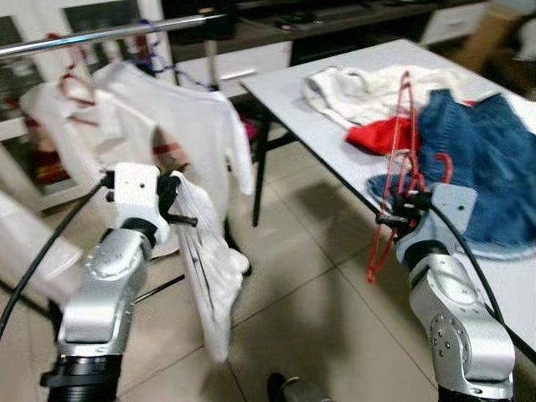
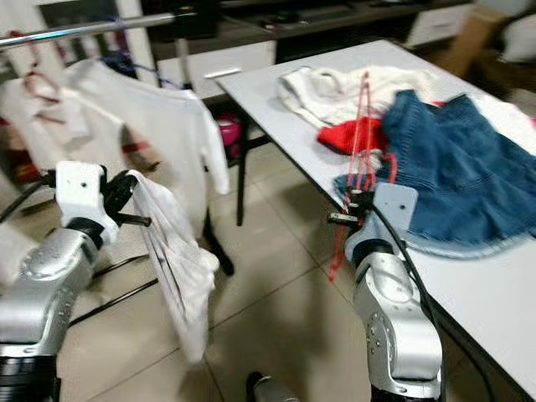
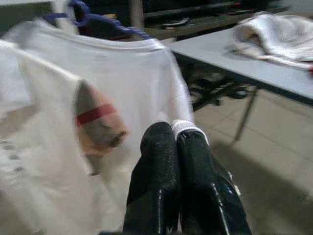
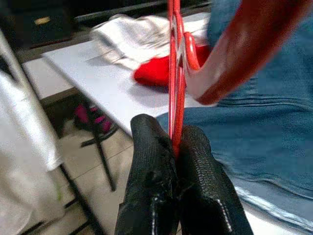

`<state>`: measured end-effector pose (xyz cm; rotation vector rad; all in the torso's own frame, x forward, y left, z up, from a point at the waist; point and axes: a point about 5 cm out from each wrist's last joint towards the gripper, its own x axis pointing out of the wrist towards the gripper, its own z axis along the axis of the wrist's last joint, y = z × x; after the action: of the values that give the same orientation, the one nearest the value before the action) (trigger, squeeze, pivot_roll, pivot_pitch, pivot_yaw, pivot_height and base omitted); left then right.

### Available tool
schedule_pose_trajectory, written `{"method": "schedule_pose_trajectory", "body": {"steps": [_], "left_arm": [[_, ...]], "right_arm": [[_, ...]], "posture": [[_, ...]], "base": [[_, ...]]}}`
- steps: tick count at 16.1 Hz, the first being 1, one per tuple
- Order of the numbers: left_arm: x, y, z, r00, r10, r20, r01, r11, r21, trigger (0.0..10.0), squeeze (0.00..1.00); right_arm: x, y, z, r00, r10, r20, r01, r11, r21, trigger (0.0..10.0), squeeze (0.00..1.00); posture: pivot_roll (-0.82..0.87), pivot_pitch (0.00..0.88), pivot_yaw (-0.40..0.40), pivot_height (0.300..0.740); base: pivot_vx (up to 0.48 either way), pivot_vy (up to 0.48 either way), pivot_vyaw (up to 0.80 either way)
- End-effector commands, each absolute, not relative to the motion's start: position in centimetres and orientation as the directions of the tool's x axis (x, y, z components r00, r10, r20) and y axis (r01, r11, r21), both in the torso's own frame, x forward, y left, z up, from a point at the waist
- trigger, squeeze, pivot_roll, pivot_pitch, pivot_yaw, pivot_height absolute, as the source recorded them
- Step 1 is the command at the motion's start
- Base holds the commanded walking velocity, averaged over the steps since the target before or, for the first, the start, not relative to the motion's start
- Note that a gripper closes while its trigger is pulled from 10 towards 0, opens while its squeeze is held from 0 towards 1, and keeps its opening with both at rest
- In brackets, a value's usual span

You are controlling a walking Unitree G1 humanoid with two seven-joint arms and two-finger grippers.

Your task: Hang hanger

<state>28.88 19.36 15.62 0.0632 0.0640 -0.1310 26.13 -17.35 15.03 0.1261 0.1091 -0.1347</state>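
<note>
Both eye views look forward and down from the head, over the two arms, onto the rail (image 1: 109, 33) with its white shirt (image 1: 188, 126), the floor, and the worktop (image 1: 314, 117) to the right. The left wrist view looks along its gripper (image 3: 178, 142), close to that shirt, with the worktop's edge behind. The right wrist view looks along its gripper (image 4: 177, 149), very near the hanger (image 4: 176, 73), over the same worktop and jeans (image 4: 254, 122).

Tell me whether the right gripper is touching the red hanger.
Touching. In the right wrist view the right gripper has both black fingers pressed shut on the red hanger, whose thin frame runs up from between them.
</note>
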Motion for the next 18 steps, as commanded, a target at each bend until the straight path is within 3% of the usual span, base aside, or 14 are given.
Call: {"method": "schedule_pose_trajectory", "body": {"steps": [1,5,18], "left_arm": [[28.7,19.0,16.2,0.981,-0.187,-0.054,0.189,0.982,0.022,10.0,0.00],[28.0,17.5,14.8,0.960,-0.252,-0.121,0.251,0.968,-0.024,10.0,0.00],[28.3,17.2,14.6,0.962,-0.251,-0.107,0.250,0.968,-0.014,10.0,0.00]], "right_arm": [[26.2,-17.6,15.2,0.984,-0.134,-0.113,0.147,0.983,0.108,10.0,0.00],[25.4,-16.2,13.4,0.977,-0.021,-0.213,0.041,0.995,0.090,10.0,0.00],[25.2,-15.7,13.5,0.975,0.006,-0.222,0.018,0.994,0.109,10.0,0.00]], "posture": [[-0.02,0.000,0.012,0.740],[-0.03,0.000,0.008,0.740],[-0.05,0.000,0.009,0.740]], "base": [[0.000,0.000,-0.80],[0.000,0.000,-0.80],[0.000,0.000,-0.78]]}}
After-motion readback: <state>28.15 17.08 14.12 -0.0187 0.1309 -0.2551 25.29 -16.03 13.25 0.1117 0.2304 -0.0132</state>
